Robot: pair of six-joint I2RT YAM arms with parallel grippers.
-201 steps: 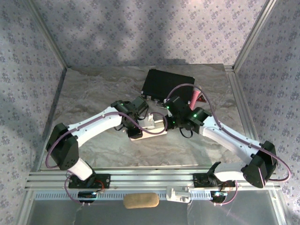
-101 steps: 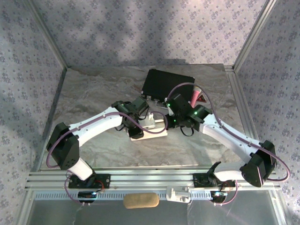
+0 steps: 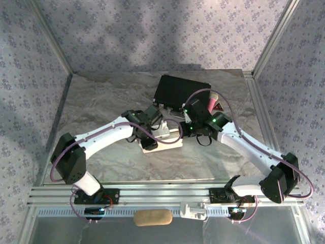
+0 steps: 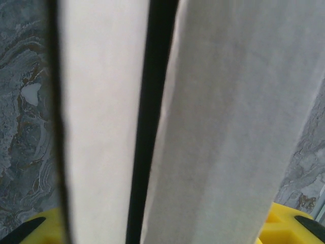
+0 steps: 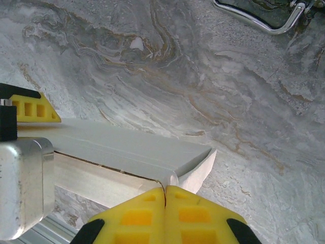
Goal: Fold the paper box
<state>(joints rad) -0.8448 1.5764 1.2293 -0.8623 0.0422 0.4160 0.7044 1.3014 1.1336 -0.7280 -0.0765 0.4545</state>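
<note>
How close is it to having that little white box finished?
Done: the paper box already stands as a shallow box, top panel down. In hand: the left gripper straddles it; the right gripper, fingertips together, sits at its corner. Remaining: a corner flap sticks out, and a dark gap between panels probably needs closing.
</note>
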